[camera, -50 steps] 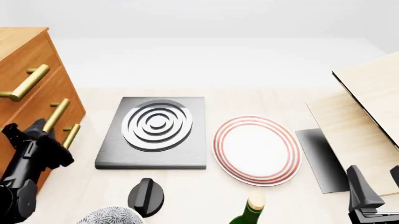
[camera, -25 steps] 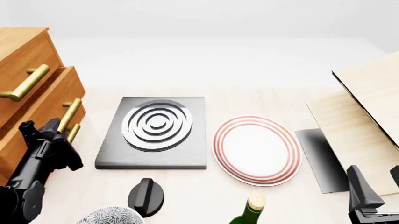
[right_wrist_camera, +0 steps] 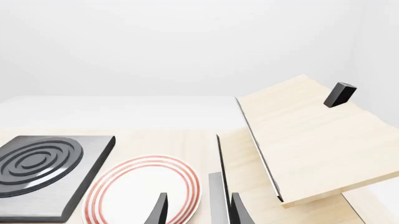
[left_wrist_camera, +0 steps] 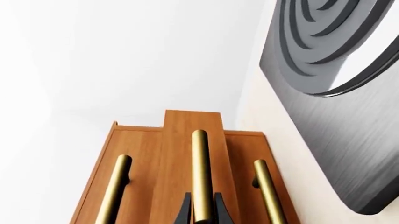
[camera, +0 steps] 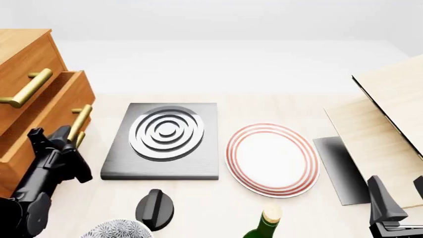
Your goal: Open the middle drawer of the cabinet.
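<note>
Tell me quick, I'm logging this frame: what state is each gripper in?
Left gripper: shut on the middle drawer's handle.
Right gripper: open, holding nothing.

Two dark fingertips frame a red-ringed plate beside a grey ringed slab. Tilted pale boards rise nearby (a small black block sits on the upper one).

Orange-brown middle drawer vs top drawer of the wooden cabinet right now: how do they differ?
The middle drawer juts forward out of the tall orange-brown wooden cabinet; the top drawer sits flush. The left gripper is clamped on the middle drawer's brass bar handle; the top drawer's handle is untouched. Shared: same wood front, same single brass bar.
</note>
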Robot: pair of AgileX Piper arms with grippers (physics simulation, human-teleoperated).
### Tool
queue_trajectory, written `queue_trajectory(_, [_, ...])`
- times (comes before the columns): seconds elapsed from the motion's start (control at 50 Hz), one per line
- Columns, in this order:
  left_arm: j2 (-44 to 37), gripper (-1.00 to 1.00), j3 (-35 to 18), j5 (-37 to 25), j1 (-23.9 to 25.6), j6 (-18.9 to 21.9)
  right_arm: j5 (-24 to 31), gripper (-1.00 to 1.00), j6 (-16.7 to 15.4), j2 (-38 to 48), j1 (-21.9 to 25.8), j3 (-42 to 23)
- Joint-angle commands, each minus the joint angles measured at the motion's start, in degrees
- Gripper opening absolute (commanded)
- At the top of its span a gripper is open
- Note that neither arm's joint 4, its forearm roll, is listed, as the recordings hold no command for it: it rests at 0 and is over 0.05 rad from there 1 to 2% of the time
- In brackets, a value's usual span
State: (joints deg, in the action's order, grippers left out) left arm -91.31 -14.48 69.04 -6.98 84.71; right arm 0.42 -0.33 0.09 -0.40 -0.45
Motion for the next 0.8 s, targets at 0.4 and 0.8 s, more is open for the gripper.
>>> queue_trajectory(0.4, [4.0, -1.0, -1.17, 0.86, 3.22, 1.73, -0.1, 1.0, 0.06, 0.01, 0.1, 0.09])
queue_trajectory(0.8, [3.62, -1.0, -1.37, 0.86, 5.78, 2.37, -0.12, 1.0, 0.08, 0.01, 0.1, 0.1])
